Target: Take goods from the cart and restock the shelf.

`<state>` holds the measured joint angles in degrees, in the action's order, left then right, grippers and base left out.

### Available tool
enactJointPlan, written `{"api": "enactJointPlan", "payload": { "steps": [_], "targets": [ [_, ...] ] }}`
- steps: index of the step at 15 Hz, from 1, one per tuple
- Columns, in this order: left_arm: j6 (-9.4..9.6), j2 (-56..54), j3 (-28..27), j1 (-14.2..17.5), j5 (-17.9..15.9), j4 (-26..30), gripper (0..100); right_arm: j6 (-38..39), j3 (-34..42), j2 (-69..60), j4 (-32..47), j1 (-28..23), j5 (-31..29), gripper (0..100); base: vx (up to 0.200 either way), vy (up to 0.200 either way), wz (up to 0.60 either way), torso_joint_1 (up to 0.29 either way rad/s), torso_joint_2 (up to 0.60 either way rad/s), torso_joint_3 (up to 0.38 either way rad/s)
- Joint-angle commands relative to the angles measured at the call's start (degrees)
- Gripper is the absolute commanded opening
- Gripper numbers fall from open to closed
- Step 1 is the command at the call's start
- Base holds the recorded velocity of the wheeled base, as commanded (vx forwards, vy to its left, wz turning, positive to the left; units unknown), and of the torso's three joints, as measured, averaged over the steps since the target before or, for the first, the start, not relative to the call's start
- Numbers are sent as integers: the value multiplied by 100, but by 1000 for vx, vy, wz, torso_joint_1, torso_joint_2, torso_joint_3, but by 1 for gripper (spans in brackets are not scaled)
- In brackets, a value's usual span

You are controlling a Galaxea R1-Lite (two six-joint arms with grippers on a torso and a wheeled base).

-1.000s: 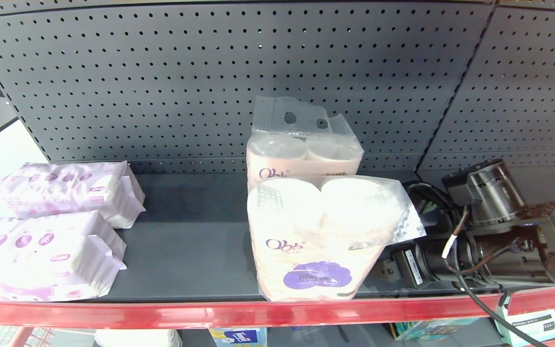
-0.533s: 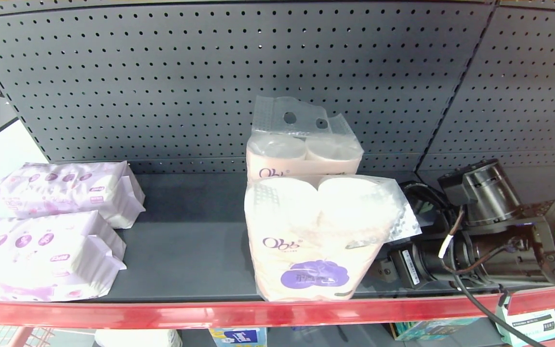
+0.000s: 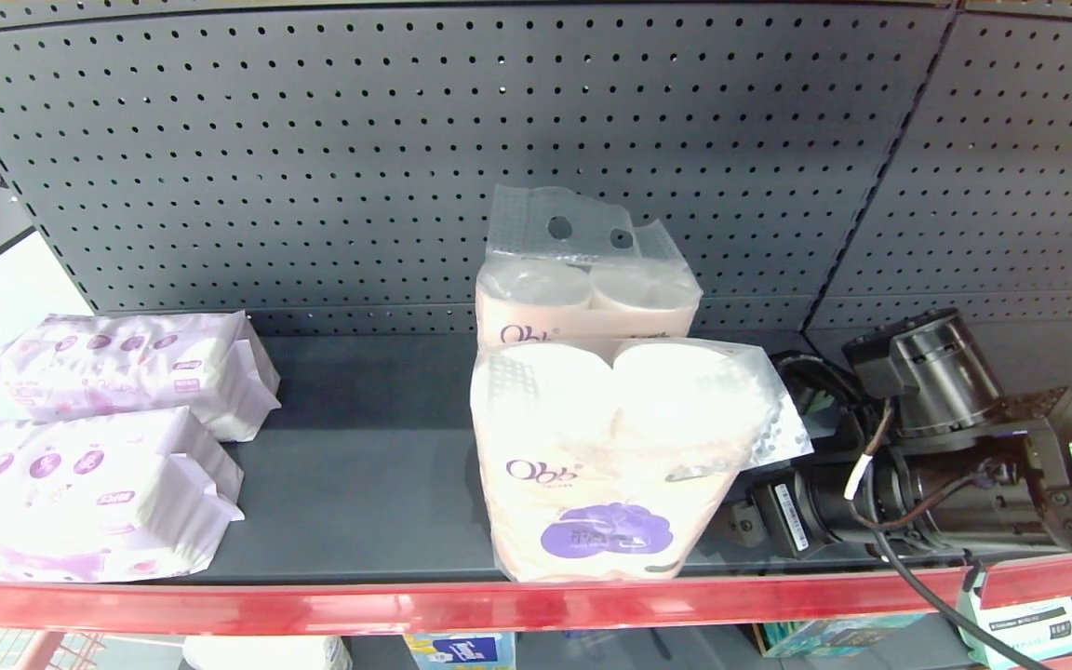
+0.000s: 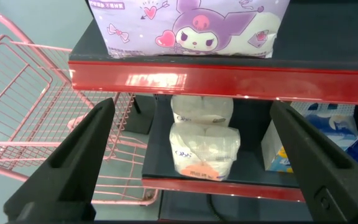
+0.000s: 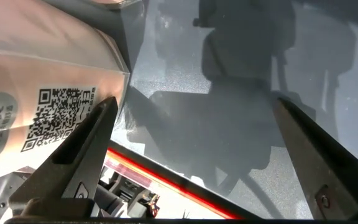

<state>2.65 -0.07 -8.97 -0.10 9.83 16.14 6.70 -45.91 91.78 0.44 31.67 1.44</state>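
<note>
Right gripper (image 5: 194, 102) jaws apart beside front roll pack (image 3: 610, 447); we should back out straight, no snagging, leaving pack upright on shelf (image 3: 368, 484).

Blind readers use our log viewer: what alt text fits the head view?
Two toilet paper packs stand one behind the other on a grey shelf, the front pack near its red edge, with the right arm beside it. Two pink tissue packs lie at the shelf's left end, before a pegboard wall.
</note>
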Motion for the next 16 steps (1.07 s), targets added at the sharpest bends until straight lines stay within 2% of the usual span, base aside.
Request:
{"api": "enactJointPlan", "payload": {
  "steps": [1,11,15,16],
  "targets": [
    [-1,7,1,1,2,3,100,6,3,-3,0,58,6,100,0,0,0,0,0,0],
    [-1,7,1,1,2,3,100,33,56,-64,0,-3,-3,100,0,0,0,0,0,0],
    [-27,7,1,1,2,3,100,77,284,-925,-185,-100,-451,100,0,0,0,0,0,0],
    [-1,7,1,1,-7,3,100,68,451,-1435,-352,-109,-785,100,0,0,0,0,0,0]
  ]
}}
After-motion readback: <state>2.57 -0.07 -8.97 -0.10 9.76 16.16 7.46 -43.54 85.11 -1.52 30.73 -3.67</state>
